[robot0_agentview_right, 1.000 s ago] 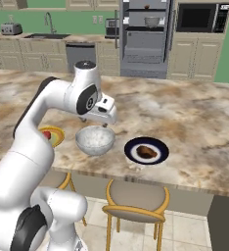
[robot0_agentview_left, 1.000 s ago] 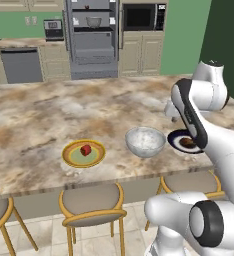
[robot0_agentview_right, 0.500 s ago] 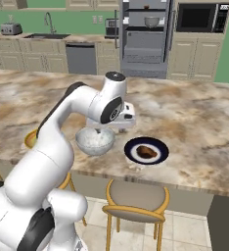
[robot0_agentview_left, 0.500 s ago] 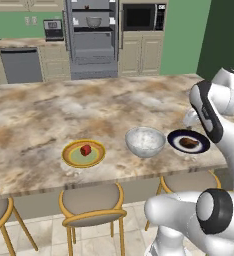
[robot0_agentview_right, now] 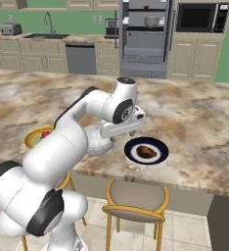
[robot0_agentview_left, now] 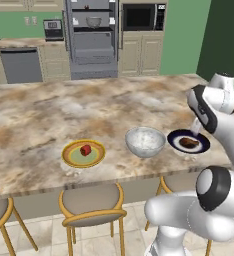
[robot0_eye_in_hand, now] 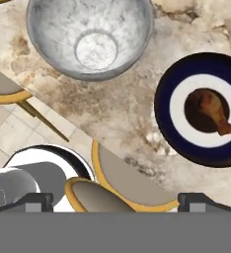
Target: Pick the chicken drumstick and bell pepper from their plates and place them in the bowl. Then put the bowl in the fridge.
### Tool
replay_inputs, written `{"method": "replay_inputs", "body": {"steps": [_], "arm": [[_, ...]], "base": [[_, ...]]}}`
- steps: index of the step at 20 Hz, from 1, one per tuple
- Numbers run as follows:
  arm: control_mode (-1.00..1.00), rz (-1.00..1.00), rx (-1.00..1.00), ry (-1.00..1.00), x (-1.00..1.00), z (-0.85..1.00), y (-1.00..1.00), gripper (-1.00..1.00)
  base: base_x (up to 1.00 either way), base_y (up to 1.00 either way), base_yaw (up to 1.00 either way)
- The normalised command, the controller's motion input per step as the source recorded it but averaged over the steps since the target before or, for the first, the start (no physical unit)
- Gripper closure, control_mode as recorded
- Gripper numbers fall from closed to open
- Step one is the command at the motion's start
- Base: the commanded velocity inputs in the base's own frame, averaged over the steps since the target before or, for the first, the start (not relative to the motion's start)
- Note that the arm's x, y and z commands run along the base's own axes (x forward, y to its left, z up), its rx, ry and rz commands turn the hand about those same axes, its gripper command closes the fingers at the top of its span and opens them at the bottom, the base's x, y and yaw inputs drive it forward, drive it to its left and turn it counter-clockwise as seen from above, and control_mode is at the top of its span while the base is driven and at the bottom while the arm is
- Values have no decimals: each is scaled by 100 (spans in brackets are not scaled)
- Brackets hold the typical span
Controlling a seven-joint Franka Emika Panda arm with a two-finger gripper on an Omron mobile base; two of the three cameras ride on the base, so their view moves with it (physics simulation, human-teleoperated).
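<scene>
Hovering above the counter edge, the gripper (robot0_eye_in_hand: 115, 197) has its jaws spread wide with nothing between them. Chicken drumstick (robot0_eye_in_hand: 211, 111) lies on the dark-rimmed plate (robot0_eye_in_hand: 167, 106), ahead and off to one side of the fingertips, long axis running diagonally in the hand view. Since a second ago the arm has swung from over the bowl (robot0_agentview_left: 145, 141) toward that plate

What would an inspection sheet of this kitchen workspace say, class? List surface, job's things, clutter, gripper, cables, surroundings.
Surface: marbled counter, stools along its near edge.
Job's things: drumstick on dark plate; pepper on yellow plate; bowl between them, nothing in it; fridge behind, open.
Clutter: nothing seen.
Gripper: gripper above the counter edge, open, holding nothing.
Cables: nothing seen.
Surroundings: microwave, dishwasher, sink tap, cabinets.
</scene>
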Motion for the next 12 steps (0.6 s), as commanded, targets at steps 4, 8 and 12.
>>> {"method": "replay_inputs", "body": {"steps": [4, 8, 12], "arm": [[-100, 15, -5, 16, 33, -41, -24, -100], [-100, 12, 0, 3, 31, -40, -21, -100], [-100, 10, 0, -1, 31, -34, -20, -100]], "base": [[0, 0, 0], [0, 0, 0], [0, 0, 0]]}}
